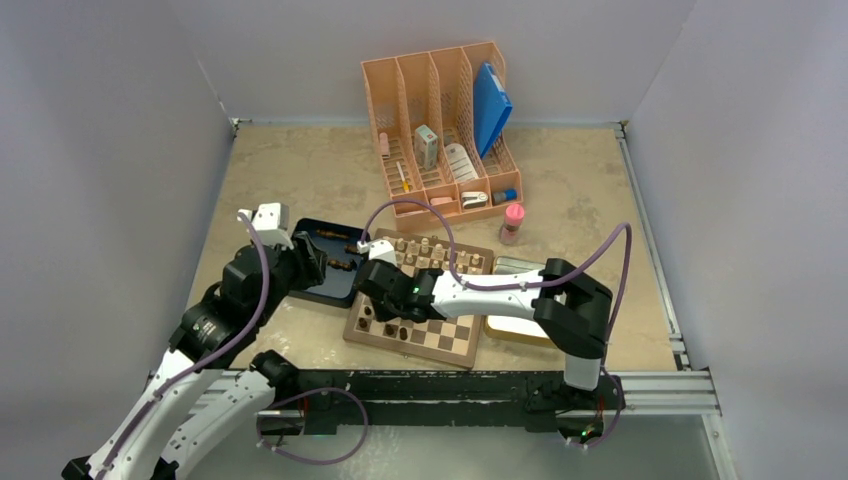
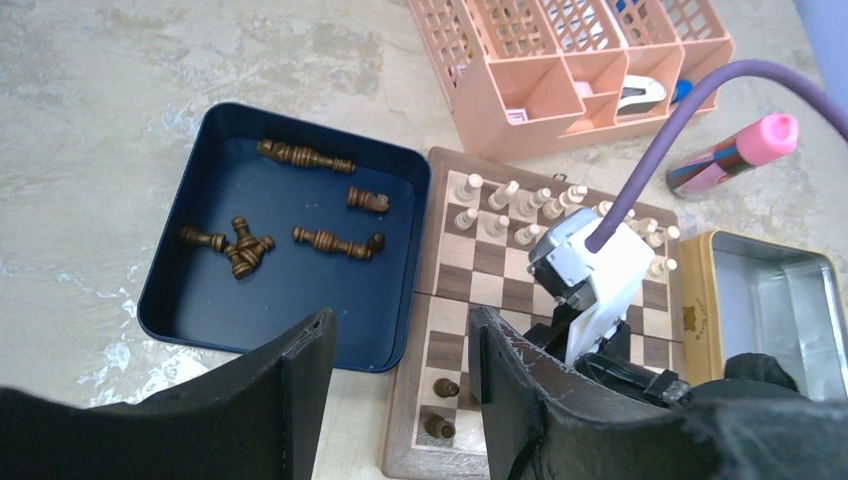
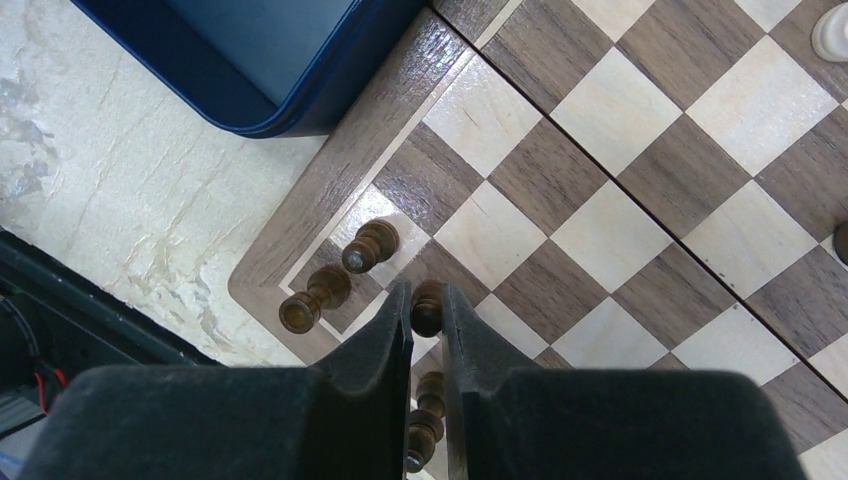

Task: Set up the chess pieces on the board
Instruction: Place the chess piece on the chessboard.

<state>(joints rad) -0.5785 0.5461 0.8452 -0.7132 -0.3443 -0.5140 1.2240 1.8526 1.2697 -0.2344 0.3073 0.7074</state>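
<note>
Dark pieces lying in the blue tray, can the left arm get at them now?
Probably yes. The left fingers hover open above the left edge of the blue tray, nothing covers the dark pieces, and the right fingers hold another piece on the board.

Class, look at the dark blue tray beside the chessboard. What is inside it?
Inside the dark blue tray, several dark brown chess pieces lie scattered on their sides. The left gripper covers part of its left rim, hiding anything there.

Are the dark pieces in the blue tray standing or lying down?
Lying down: the dark pieces in the blue tray rest on their sides.
</note>
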